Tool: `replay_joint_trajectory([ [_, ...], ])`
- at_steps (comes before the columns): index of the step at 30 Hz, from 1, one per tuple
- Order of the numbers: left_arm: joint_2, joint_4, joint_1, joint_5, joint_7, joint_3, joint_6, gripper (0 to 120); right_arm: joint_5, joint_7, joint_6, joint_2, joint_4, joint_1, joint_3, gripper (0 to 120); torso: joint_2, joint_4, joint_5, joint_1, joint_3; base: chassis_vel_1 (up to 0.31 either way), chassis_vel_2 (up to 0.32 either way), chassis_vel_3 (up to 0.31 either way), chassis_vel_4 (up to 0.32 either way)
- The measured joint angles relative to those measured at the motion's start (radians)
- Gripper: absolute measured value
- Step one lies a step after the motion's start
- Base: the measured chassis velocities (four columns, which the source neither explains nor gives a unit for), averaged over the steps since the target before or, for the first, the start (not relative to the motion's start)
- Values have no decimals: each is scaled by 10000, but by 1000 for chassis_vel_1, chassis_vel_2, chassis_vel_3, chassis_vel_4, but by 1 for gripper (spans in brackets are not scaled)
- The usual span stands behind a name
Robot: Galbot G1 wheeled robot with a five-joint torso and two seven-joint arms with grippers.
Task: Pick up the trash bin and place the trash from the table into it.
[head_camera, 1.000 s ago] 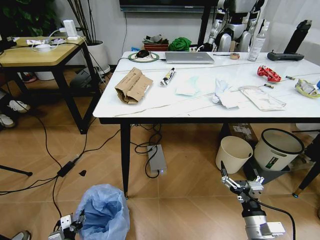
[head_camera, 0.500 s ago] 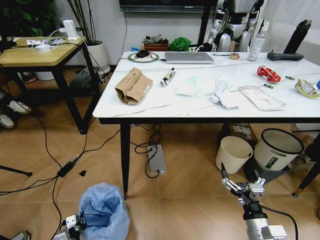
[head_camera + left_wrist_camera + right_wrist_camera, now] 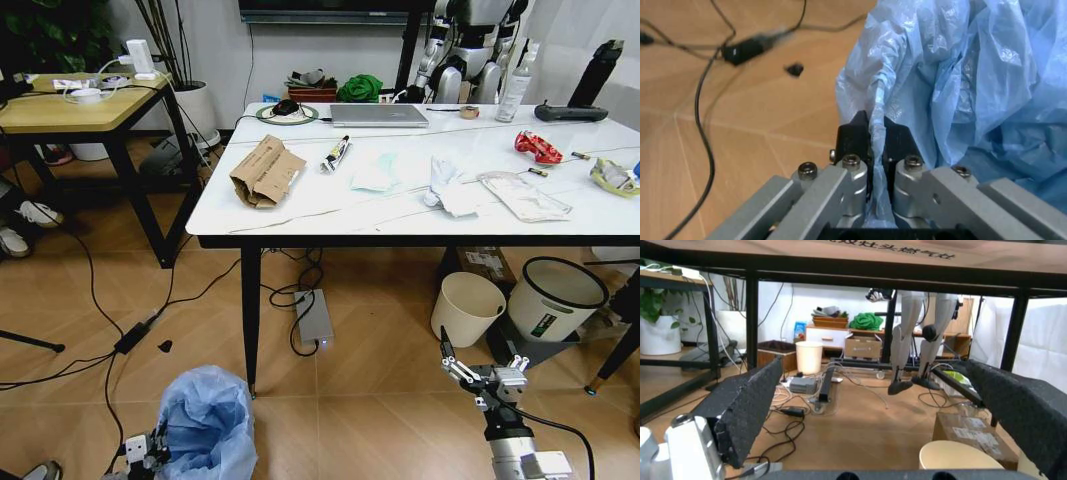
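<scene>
From the head view, the trash bin (image 3: 207,425) sits on the floor well short of the worktop (image 3: 310,215), the left pincer (image 3: 148,450) at its rim and the right pincer (image 3: 480,372) hovering spread apart, so this looks like the pick-up step. At the left wrist, the left pincer (image 3: 875,155) is clamped on a crinkly fold of the translucent blue bag lining the trash bin (image 3: 973,85), and lifting will likely need a gentle pull since the film is thin. At the right wrist, the textured black fingers (image 3: 747,407) stand wide apart under the worktop (image 3: 860,255).

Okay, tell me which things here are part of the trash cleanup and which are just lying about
Part of the job:
- trash bin, its bag pinched by the left gripper
- brown paper bag
- white tissues
- plastic pouch
- red wrapper
- table

Just lying about:
- laptop
- cream bin
- white bin
- right gripper, open, idle near the floor
</scene>
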Motion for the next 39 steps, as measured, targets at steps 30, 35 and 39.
replay_joint_trajectory([
  [30,263,-6338,3969,352,-205,58,212,0,-92,0,59,0,192,-121,63,100,440,0,1,187,251,0,0,0,0],
  [35,238,-6370,3925,352,-194,58,243,0,-91,2,59,0,238,-147,74,100,646,0,0,252,390,0,0,0,0],
  [39,216,-6380,3928,355,-173,66,251,0,-77,4,66,-1,240,-179,92,100,845,0,0,325,516,0,0,0,0],
])
